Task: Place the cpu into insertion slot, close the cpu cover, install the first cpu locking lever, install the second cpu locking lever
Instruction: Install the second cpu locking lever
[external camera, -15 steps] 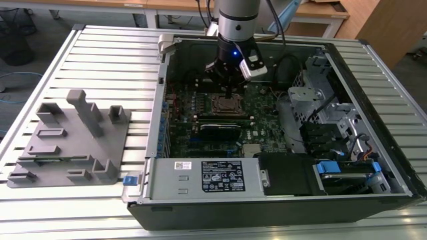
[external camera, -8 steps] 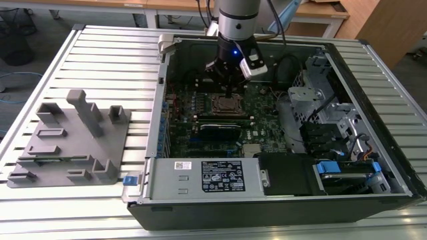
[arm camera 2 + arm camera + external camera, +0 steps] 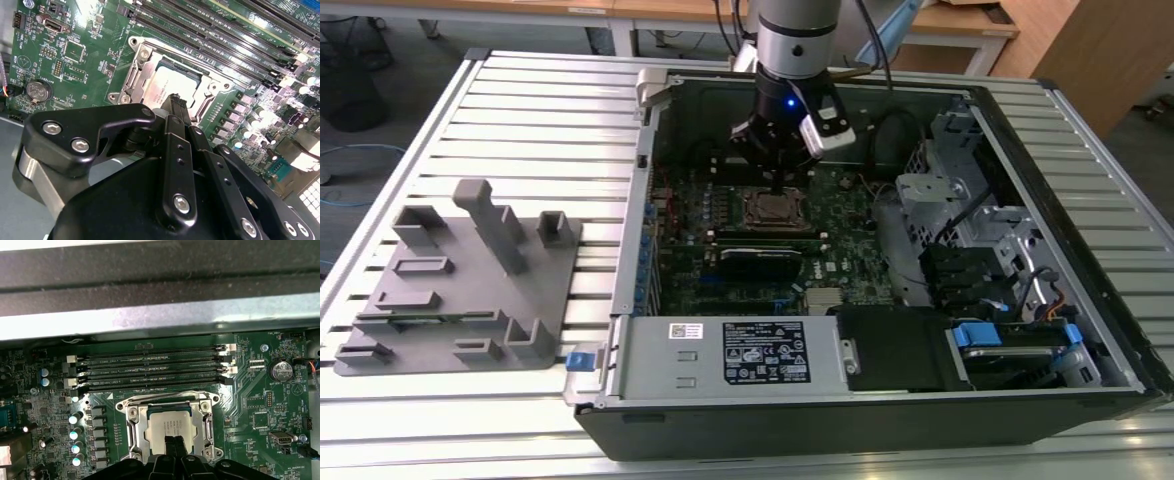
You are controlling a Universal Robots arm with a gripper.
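Gripper (image 3: 176,102) sits closest in both wrist views, black fingers pressed together into one narrow tip, nothing held between them, tip right over the near edge of the cpu (image 3: 172,86). The cpu, silver-tan top, lies flat inside the insertion slot (image 3: 170,426) on the green motherboard (image 3: 260,390), so step one reads as done. The cpu cover (image 3: 145,67), the silvery frame with the square cut-out, lies down around the chip with the chip top showing through the opening, so the cover looks closed too. Locking levers: poor angle, can't tell for sure; a thin metal rod seems to run along the slot edge next to the memory slots (image 3: 155,367), but whether either lever is hooked under its catch is not visible. Judged state: cpu placed, cover down, lever steps probably in progress or left. In the exterior view the gripper (image 3: 781,188) hangs upright inside the open computer case (image 3: 854,420), tip at the slot, grey fixture block (image 3: 460,285) well apart at the exterior view's left.
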